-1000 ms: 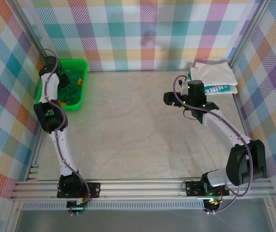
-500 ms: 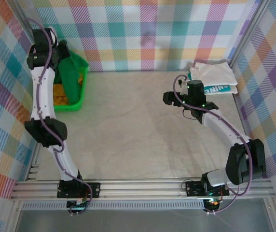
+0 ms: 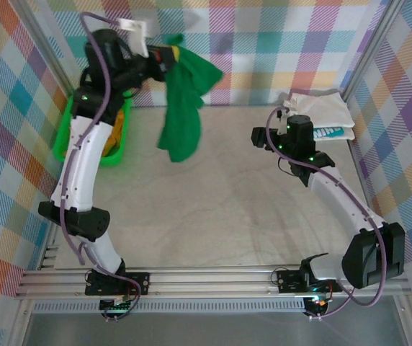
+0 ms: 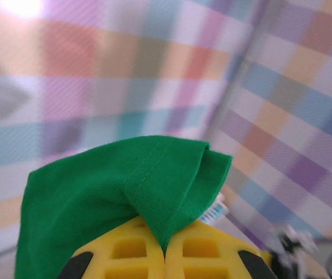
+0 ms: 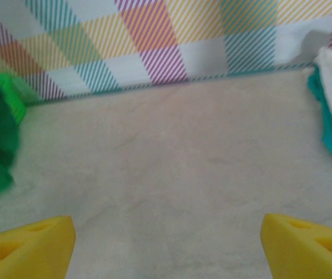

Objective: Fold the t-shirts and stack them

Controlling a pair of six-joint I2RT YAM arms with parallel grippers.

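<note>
Dark green t-shirt (image 3: pixel 181 108): aloft, far left, pinched in clenched left gripper (image 3: pixel 164 55), long axis hanging toward table (image 3: pixel 213 209). Right gripper (image 3: pixel 261 136): released, empty (likely nearer the loose lower end), shirt to its left.

Middle of table (image 3: pixel 220 202) lying open, passable. Hanging dark green t-shirt (image 3: pixel 181 108) blocking back left; basket (image 3: pixel 62 137) and folded t-shirts (image 3: pixel 320 109) occupying back corners.

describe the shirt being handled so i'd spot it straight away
At the table's back left, above the bright green basket, the left arm reaches up against the checked wall. From its shut jaws hangs a dark green shirt. It alone is held up; the white and teal shirts lie piled in the back right corner.
</note>
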